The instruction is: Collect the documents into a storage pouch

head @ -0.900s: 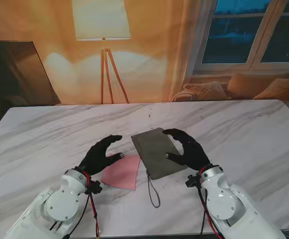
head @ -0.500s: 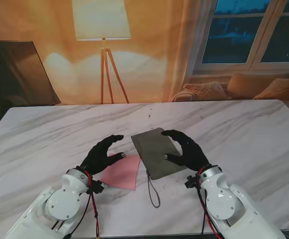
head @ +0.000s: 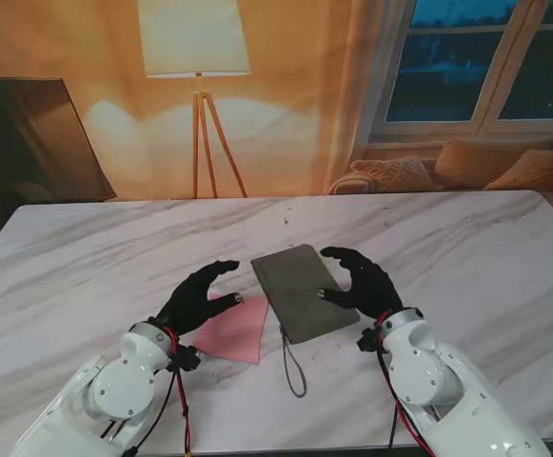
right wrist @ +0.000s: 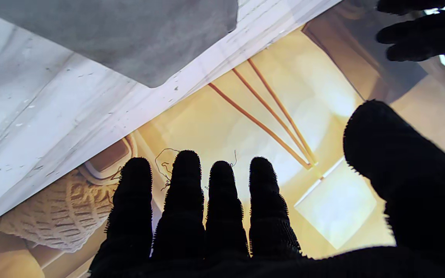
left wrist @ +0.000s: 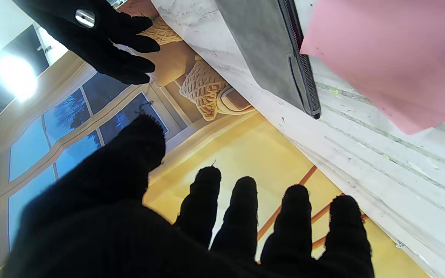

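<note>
A grey fabric pouch (head: 301, 291) lies flat on the marble table (head: 466, 257), its cord (head: 293, 367) trailing toward me. A pink paper sheet (head: 235, 329) lies beside the pouch's left edge. My left hand (head: 196, 296) hovers over the sheet's far corner, black-gloved, fingers spread, holding nothing. My right hand (head: 362, 282) is raised beside the pouch's right edge, fingers apart and empty. The left wrist view shows the pouch's zipper edge (left wrist: 303, 73) and the pink sheet (left wrist: 392, 58). In the right wrist view a pouch (right wrist: 129, 34) corner shows past the fingers (right wrist: 185, 200).
A floor lamp (head: 196, 86) stands behind the table's far edge. A dark panel (head: 29, 143) is at far left and cushions (head: 485, 167) lie under the window at far right. Bare marble lies to the right of the pouch.
My right hand has come down a little by the pouch's right side and drawn slightly right and farther away. The left hand barely moved. Pouch and pink sheet stay put.
</note>
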